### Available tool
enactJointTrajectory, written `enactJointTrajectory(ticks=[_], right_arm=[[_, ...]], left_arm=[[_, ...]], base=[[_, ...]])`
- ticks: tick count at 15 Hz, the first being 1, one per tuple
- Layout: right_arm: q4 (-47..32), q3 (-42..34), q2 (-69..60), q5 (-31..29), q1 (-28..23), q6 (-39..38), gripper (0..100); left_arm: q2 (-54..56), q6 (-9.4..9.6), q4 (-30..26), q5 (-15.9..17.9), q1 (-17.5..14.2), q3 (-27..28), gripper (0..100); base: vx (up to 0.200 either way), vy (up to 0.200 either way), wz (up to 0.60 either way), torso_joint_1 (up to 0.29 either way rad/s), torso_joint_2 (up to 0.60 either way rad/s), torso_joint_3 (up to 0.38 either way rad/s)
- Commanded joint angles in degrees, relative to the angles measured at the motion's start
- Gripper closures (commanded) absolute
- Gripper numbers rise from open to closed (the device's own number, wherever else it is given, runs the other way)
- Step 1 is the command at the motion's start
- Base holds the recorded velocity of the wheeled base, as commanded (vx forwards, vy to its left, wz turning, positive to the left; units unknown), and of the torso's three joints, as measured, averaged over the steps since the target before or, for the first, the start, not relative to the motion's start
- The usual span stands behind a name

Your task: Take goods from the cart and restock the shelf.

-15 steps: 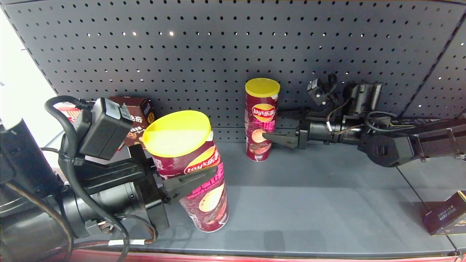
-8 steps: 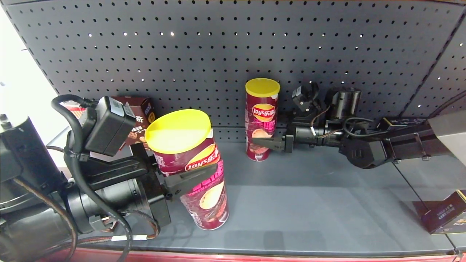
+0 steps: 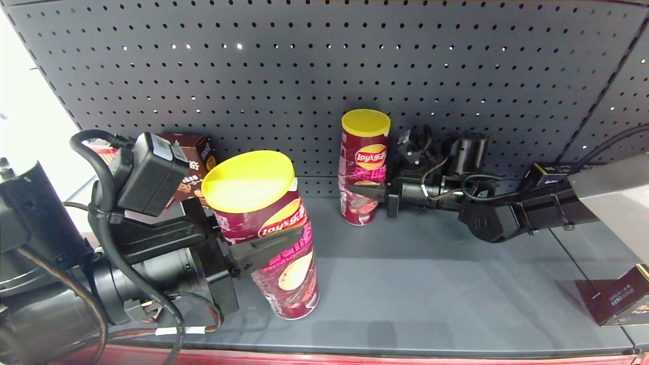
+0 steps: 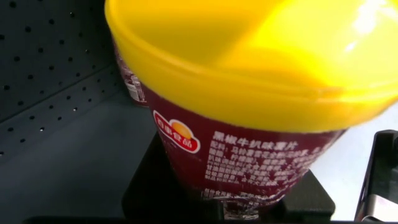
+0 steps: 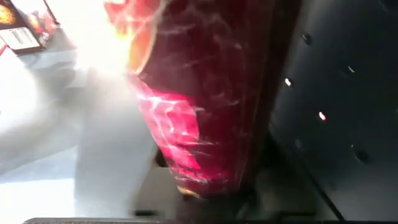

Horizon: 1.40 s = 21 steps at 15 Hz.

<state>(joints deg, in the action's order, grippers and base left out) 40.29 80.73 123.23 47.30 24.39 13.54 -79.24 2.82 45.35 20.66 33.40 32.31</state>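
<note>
Nearest to me, the left gripper (image 3: pixel 268 238) is clamped on the side of a yellow-lidded chip can (image 3: pixel 284 274). The can leans a little over the front part of the shelf (image 3: pixel 431 284), its base on the board or just above it, I cannot tell which. I think it should be brought upright and set flat before release, well apart from the second can (image 3: pixel 364 162) standing farther back against the pegboard wall (image 3: pixel 304 76). The right gripper (image 3: pixel 367 191) sits around that second can, and I cannot tell whether it is gripping.
</note>
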Motion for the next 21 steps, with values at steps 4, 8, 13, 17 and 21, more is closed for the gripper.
enactJointTrajectory(ticks=[4,8,13,17,21], right_arm=[[-0.3,-3.38,-4.67,-0.01,0.74,-0.01,100],[-0.12,-12.35,-14.6,-0.98,1.01,-0.1,100],[2.78,-26.67,-24.89,-5.82,4.96,-0.18,100],[12.88,-35.64,-27.08,-14.16,10.24,-3.26,100],[18.77,-41.97,-27.87,-17.86,13.58,-4.75,100]], left_arm=[[0.23,0.08,0.18,-0.1,0.0,0.04,100],[0.4,0.08,0.18,-0.18,-0.09,0.04,100],[0.66,0.26,0.18,-0.54,-0.09,-0.22,100],[0.66,0.44,0.18,-1.15,0.0,-0.05,100],[0.66,0.44,0.18,-1.24,0.0,0.04,100]], base=[[0.0,0.0,0.0,0.0,0.0,0.0],[0.0,0.0,0.0,0.0,0.0,0.0],[0.0,0.0,0.0,0.0,0.0,0.0],[0.0,0.0,0.0,0.0,0.0,0.0],[0.0,0.0,0.0,0.0,0.0,0.0]])
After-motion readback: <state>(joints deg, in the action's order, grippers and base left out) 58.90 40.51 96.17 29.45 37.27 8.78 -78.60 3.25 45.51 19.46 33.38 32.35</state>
